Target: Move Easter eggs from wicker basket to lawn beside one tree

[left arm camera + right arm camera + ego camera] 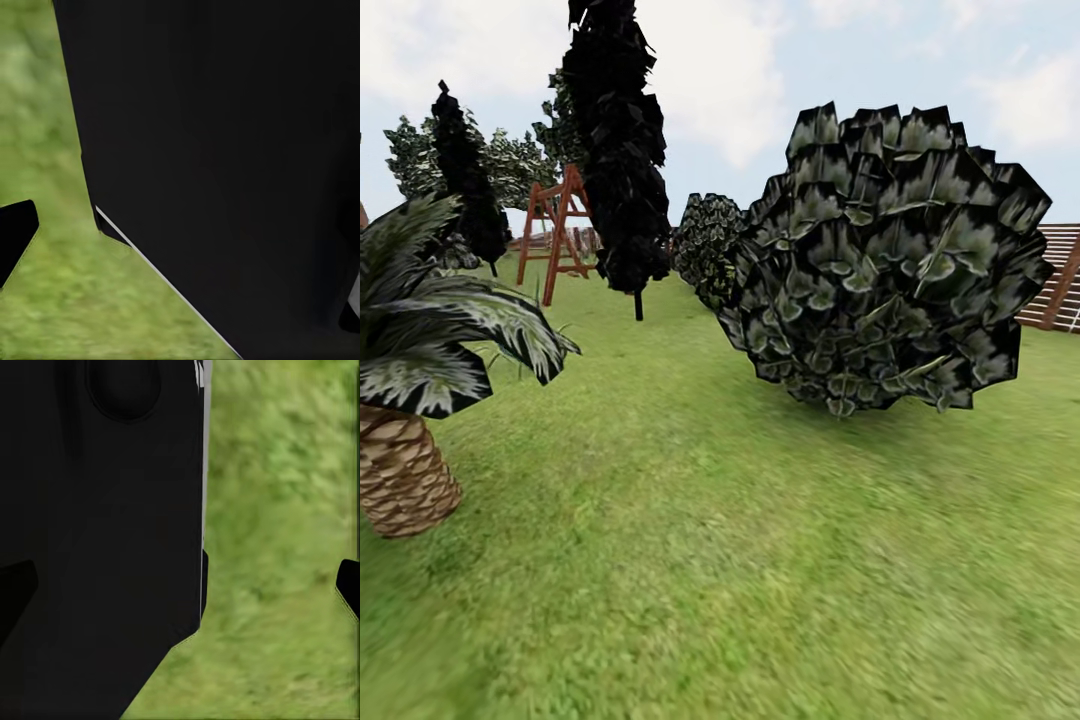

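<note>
A: Status of the search step?

B: We are in transit over the lawn (760, 560). The head view gives a palm (405, 400) at left, a dark columnar tree (618, 150), a large leafy bush (880, 260) and a red wooden frame (560, 235) — no basket or eggs, so we cannot place them.

A: Pincer state?

B: Both wrist views face grass beside dark robot body (225, 150); one left fingertip (15, 232) and the right fingertips (349, 585) are visible — we cannot tell the opening, and nothing appears held.

A: Next move?

B: Probably, keep turning until the basket appears.
</note>
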